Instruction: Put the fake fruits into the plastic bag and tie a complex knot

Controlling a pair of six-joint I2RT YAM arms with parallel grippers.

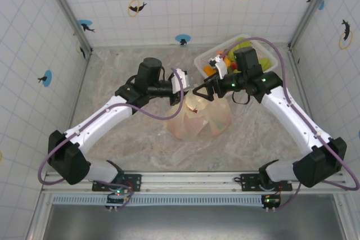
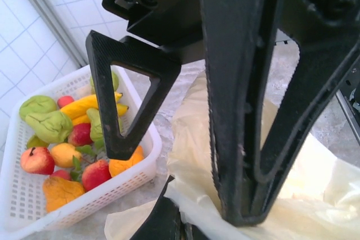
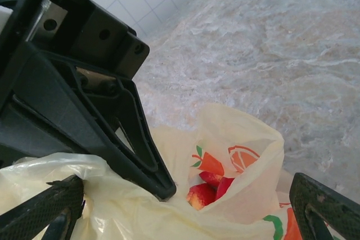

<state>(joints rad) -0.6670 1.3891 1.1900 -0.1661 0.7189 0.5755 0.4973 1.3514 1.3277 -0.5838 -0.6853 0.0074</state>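
The cream-yellow plastic bag [image 1: 202,119] stands mid-table with its mouth pulled up. My left gripper [image 1: 183,85] is shut on a fold of the bag's upper edge; in the left wrist view that gripper [image 2: 180,226] pinches the film [image 2: 208,139] at the bottom. Just to its right, my right gripper [image 1: 198,91] stands open over the bag mouth. In the right wrist view the right gripper [image 3: 185,212] straddles the bag [image 3: 247,155] with nothing gripped. Red fake fruits [image 3: 208,189] lie inside the bag. More fake fruits [image 2: 56,144] fill the basket.
The white lattice basket [image 1: 205,60] sits at the back right, close behind the right gripper; its wall [image 2: 101,195] is near the bag. Tiled walls enclose the marbled table [image 1: 124,139]. The right gripper's fingers [image 2: 124,111] cross the left wrist view.
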